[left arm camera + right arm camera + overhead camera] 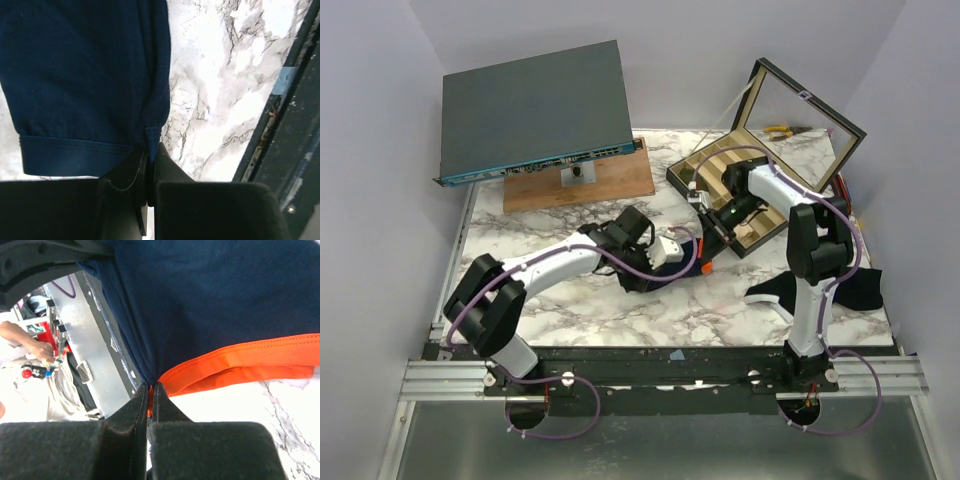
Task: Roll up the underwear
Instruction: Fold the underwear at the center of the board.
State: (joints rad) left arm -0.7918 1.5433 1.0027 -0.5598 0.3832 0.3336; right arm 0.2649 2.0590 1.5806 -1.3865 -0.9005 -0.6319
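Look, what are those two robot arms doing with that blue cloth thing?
Both arms are working on the small navy underwear in the middle of the marble table. The left gripper is shut on a plain blue edge, and the right gripper is shut on the edge with the orange trim. So the garment is pinched at two spots between them. From these views I cannot tell how far it is rolled.

On a marble table (580, 312): a flat grey box (535, 110) on a wooden board (615, 185) at 11 o'clock, an open compartment case (708, 168) at 1, a black cloth (865, 290) at 4.
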